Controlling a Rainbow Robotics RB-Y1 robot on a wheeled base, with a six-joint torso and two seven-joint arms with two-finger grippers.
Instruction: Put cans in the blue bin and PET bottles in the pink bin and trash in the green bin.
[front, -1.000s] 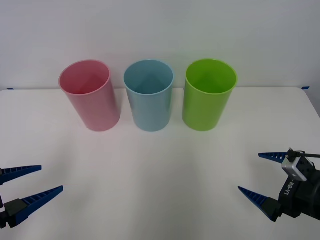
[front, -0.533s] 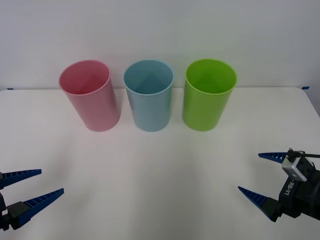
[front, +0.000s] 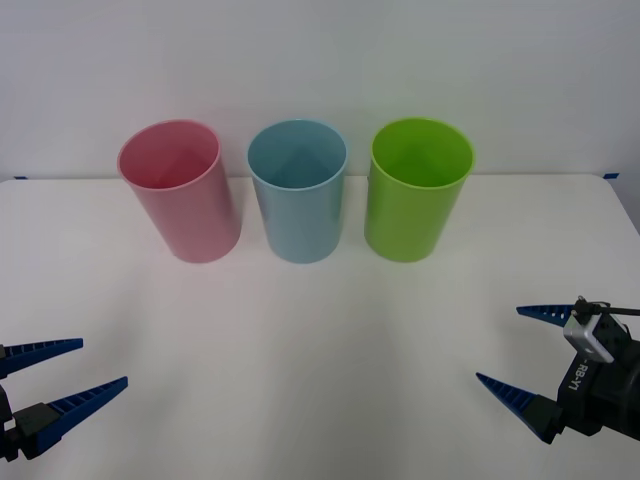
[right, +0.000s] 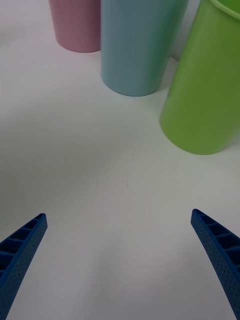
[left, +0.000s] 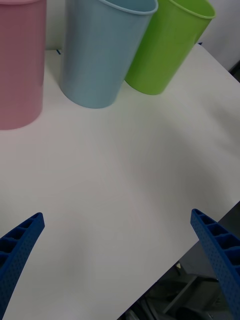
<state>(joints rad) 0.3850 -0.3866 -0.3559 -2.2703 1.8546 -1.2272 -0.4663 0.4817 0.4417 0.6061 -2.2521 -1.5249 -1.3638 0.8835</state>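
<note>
Three bins stand upright in a row at the far side of the white table (front: 320, 330): the pink bin (front: 180, 190) at left, the blue bin (front: 298, 190) in the middle, the green bin (front: 416, 190) at right, close together though whether they touch cannot be told; the left gripper (front: 55, 370) hovers at the near left, fingers spread wide and holding nothing; the right gripper (front: 520, 350) hovers at the near right, equally wide and empty; the bins look light, smooth and probably slippery, so a rim pinch would likely serve best.
</note>
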